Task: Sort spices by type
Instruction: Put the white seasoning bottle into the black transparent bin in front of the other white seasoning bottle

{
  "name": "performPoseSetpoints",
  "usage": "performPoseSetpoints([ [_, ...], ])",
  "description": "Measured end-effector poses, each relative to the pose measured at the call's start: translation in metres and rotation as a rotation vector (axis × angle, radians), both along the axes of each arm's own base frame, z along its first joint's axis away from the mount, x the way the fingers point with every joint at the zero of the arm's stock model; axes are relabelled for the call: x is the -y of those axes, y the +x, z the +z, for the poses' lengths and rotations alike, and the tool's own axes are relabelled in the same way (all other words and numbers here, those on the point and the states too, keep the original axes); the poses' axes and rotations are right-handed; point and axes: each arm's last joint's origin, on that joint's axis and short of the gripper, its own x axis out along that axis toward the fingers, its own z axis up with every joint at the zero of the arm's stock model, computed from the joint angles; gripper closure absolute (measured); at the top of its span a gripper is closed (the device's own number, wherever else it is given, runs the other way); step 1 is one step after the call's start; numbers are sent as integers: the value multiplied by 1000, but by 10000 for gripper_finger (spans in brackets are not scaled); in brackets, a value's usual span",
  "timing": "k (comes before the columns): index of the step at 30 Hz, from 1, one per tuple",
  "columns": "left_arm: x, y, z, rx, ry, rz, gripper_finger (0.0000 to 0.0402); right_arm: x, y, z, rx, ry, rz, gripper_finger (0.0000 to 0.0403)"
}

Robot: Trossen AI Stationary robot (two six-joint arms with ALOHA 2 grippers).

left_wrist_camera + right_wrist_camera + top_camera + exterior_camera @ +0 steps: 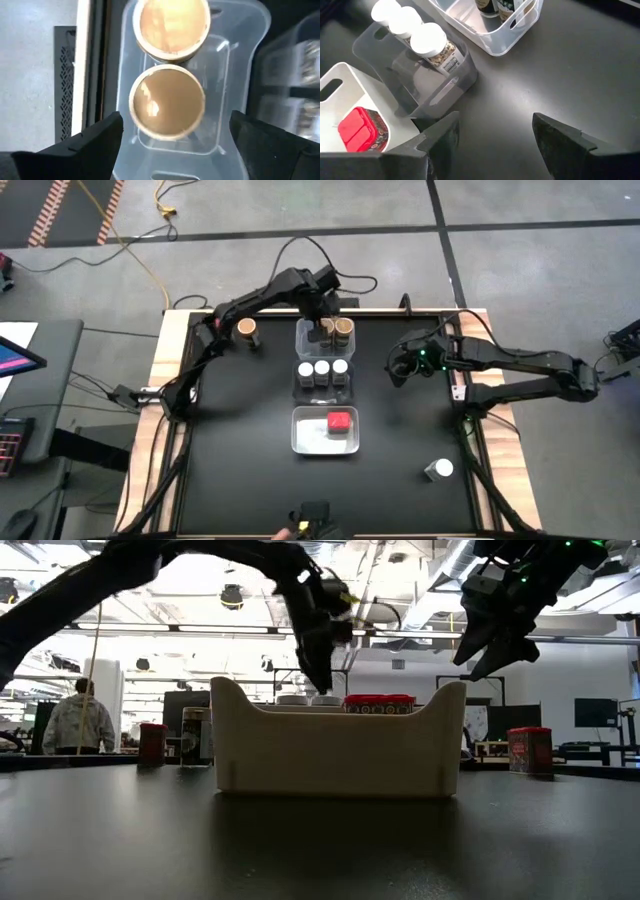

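- The left gripper [322, 330] is hovering over the far bin [305, 352], at the table's far edge. Its fingers [85, 145] are standing wide apart and are gripping nothing.
- Two tan-topped jars [167, 102] are standing in that far bin, side by side and touching. In the left wrist view, the nearer one is sitting between the spread fingers, clear of both.
- A third tan-topped jar [246, 330] is standing on the table [230, 460], left of the far bin.
- Three white-topped jars [322, 368] are standing in a row in the middle bin [427, 95].
- One red-topped jar [340, 422] is standing in the near bin [305, 442].
- One white-topped jar [440, 470] is sitting loose on the table near the right front corner, well apart from the bins.
- The right gripper [402, 367] is hanging above bare table, right of the middle bin. Its fingers [560, 142] are standing partly apart, with nothing between them.
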Motion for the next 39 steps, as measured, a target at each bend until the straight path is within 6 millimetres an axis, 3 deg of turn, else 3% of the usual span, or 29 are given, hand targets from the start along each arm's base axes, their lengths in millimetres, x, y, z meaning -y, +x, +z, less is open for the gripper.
performPoseSetpoints([
  [5,14,-20,42,96,-57,36,50,0,0,0,2,-1,0,126],
  [10,39,-43,90,277,-176,-34,50,0,0,0,9,11,-15,126],
  [14,71,-52,106,370,-87,-14,50,0,1,1,29,38,-32,126],
  [17,95,-61,98,447,4,58,50,-1,1,1,34,57,-12,126],
  [20,119,-83,81,549,26,112,50,-1,1,1,37,71,7,126],
  [28,178,-166,27,795,102,318,50,-7,2,7,31,78,98,127],
  [33,191,-209,-3,747,166,255,50,-19,1,33,10,56,187,129],
  [39,199,-238,-18,814,66,311,50,-36,-1,67,-166,47,197,129],
])
